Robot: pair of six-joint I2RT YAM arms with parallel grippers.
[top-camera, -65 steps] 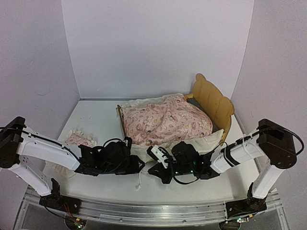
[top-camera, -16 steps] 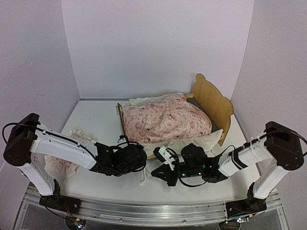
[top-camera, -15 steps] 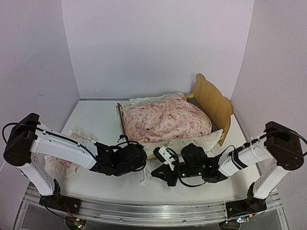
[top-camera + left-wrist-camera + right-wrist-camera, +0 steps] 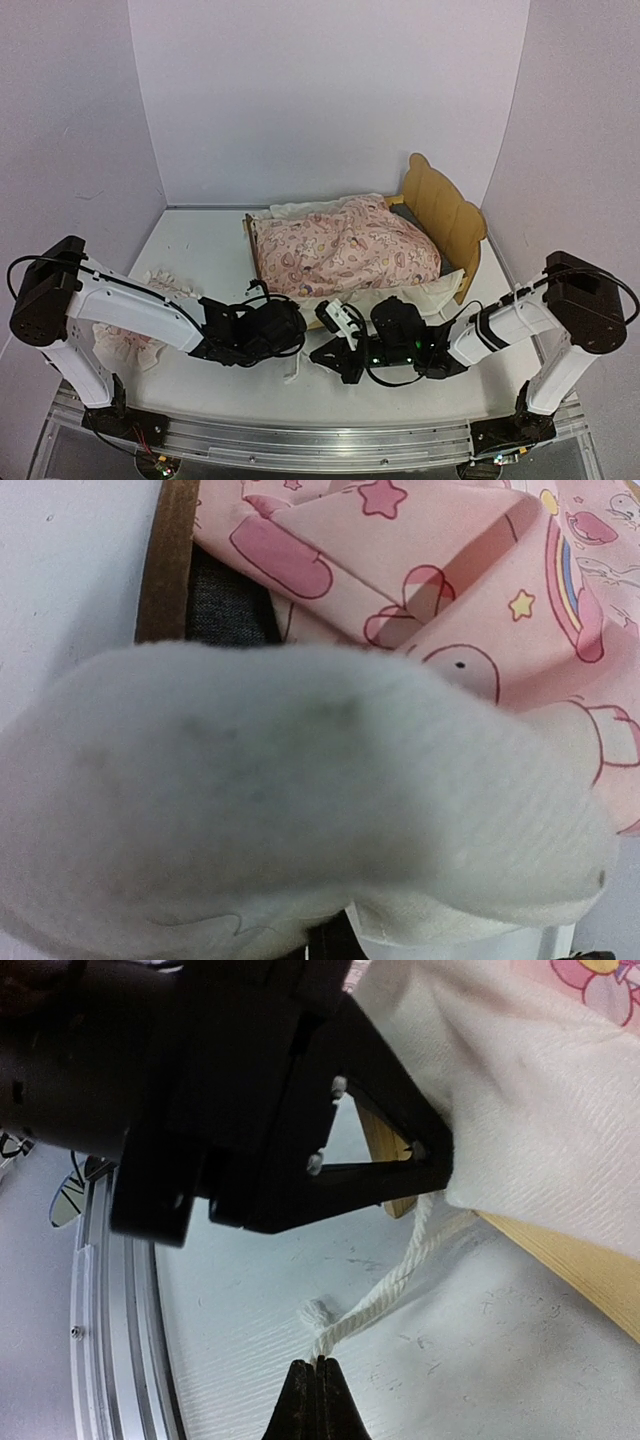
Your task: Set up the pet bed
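The pet bed (image 4: 443, 212) stands at the back right, with its wavy plywood headboard on the right. A pink patterned blanket (image 4: 345, 250) is heaped over it, and its white ruffle (image 4: 405, 296) hangs over the near rail. My left gripper (image 4: 298, 326) is at the bed's near foot corner, shut on the white ruffle (image 4: 520, 1090). In the left wrist view that blurred white cloth (image 4: 300, 790) hides the jaws, and behind it show the grey mattress (image 4: 225, 605) and wooden rail (image 4: 165, 560). My right gripper (image 4: 317, 1363) is shut on a white cord (image 4: 385, 1295) lying on the table.
A small pink ruffled pillow (image 4: 150, 288) lies at the left, partly under my left arm. The cord (image 4: 293, 372) trails from the bed's corner toward the front rail (image 4: 300, 440). The two grippers are close together at the near foot corner. White walls close in three sides.
My left gripper has closed on the blanket's white ruffle. My right gripper has shifted slightly left, still shut on the cord.
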